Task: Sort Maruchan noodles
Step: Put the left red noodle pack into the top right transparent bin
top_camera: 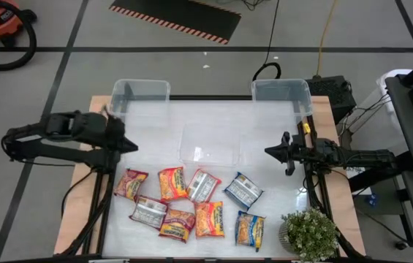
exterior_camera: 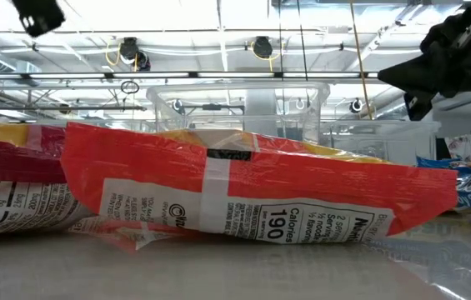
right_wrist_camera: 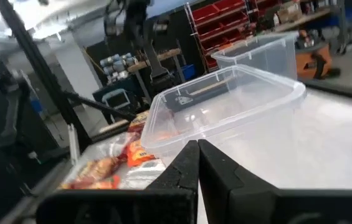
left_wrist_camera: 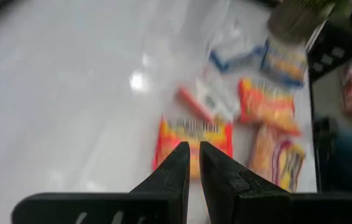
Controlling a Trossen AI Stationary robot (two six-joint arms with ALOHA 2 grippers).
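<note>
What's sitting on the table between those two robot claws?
From above, a clear plastic bin sits on the table between the left tool and right tool; the noodle packets lie nearer.

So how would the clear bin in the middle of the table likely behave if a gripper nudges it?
The middle clear bin looks thin-walled and empty, so it is probably light and would slide easily on the glossy white table. Its low, wide shape suggests it would skid rather than tip. The walls may flex if pinched.

Three clear plastic bins on a white table top (top_camera: 155, 124): one at the far left corner (top_camera: 140, 96), one at the far right corner (top_camera: 282, 96), one mid-table (top_camera: 212, 143). Small green potted plant (top_camera: 309, 234) at the near right corner. Orange shop vacuum (top_camera: 0, 22) on the grey floor beyond.
</note>
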